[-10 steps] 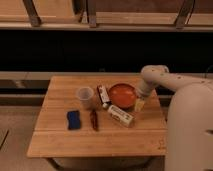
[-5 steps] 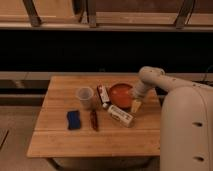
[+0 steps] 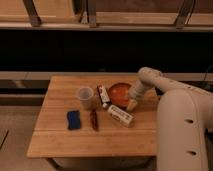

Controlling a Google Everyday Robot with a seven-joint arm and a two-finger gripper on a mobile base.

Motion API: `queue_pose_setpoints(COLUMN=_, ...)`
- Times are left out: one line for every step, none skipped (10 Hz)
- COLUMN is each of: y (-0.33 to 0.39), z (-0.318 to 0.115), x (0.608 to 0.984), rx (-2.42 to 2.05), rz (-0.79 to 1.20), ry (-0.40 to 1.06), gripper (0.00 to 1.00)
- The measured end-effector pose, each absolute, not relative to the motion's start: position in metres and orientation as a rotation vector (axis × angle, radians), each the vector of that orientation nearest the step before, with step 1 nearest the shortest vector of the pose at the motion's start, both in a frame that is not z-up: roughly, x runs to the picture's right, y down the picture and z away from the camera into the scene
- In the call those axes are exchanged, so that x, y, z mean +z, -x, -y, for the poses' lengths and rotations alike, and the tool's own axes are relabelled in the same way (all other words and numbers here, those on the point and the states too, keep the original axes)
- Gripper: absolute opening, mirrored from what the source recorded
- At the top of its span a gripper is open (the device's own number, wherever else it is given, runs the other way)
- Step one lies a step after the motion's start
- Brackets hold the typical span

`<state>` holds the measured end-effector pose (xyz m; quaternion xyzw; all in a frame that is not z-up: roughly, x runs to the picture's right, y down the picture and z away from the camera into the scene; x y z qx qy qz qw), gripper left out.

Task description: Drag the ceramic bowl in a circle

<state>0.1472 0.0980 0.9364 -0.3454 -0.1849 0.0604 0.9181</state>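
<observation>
Closer now, the claw (image 3: 132,104) sits at the bowl (image 3: 119,91)'s right rim, its state untellable; a slip could knock the box (image 3: 120,115).

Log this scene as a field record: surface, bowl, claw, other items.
surface: wooden table
target: ceramic bowl, orange-red, rear right of the table
claw: claw lowered at the bowl's front-right rim; contact cannot be told
left of bowl: red-and-white packet, then translucent cup
in front of bowl: white box
front left: blue sponge beside a dark red stick-shaped item
</observation>
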Motion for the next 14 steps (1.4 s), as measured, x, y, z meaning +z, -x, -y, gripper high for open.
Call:
queue_pose_setpoints(y=-0.144, z=-0.097, x=0.937, rx=0.128, rz=0.386, ry=0.708, gripper=0.25)
queue_pose_setpoints(y=-0.138, z=-0.094, x=0.935, rx=0.130, rz=0.396, ry=0.702, gripper=0.13)
queue_pose_setpoints(y=-0.131, z=-0.089, x=0.932, rx=0.123, rz=0.399, ry=0.694, gripper=0.04)
queue_pose_setpoints(y=-0.124, z=-0.082, x=0.930, rx=0.113, rz=0.404, ry=0.685, gripper=0.01)
queue_pose_setpoints(y=-0.115, z=-0.075, x=0.929, rx=0.101, rz=0.411, ry=0.673, gripper=0.00)
queue_pose_setpoints(y=-0.105, z=-0.068, x=0.929, rx=0.092, rz=0.421, ry=0.666, gripper=0.00)
queue_pose_setpoints(y=-0.097, z=-0.064, x=0.931, rx=0.085, rz=0.432, ry=0.662, gripper=0.00)
queue_pose_setpoints(y=-0.088, z=-0.062, x=0.934, rx=0.078, rz=0.447, ry=0.663, gripper=0.00)
queue_pose_setpoints(y=-0.081, z=-0.062, x=0.938, rx=0.072, rz=0.464, ry=0.670, gripper=0.00)
queue_pose_setpoints(y=-0.073, z=-0.062, x=0.941, rx=0.064, rz=0.480, ry=0.675, gripper=0.00)
queue_pose_setpoints(y=-0.065, z=-0.059, x=0.943, rx=0.057, rz=0.497, ry=0.678, gripper=0.00)
queue_pose_setpoints(y=-0.058, z=-0.056, x=0.945, rx=0.050, rz=0.514, ry=0.677, gripper=0.00)
queue_pose_setpoints(y=-0.049, z=-0.052, x=0.946, rx=0.042, rz=0.531, ry=0.676, gripper=0.00)
queue_pose_setpoints(y=-0.042, z=-0.049, x=0.945, rx=0.033, rz=0.544, ry=0.676, gripper=0.00)
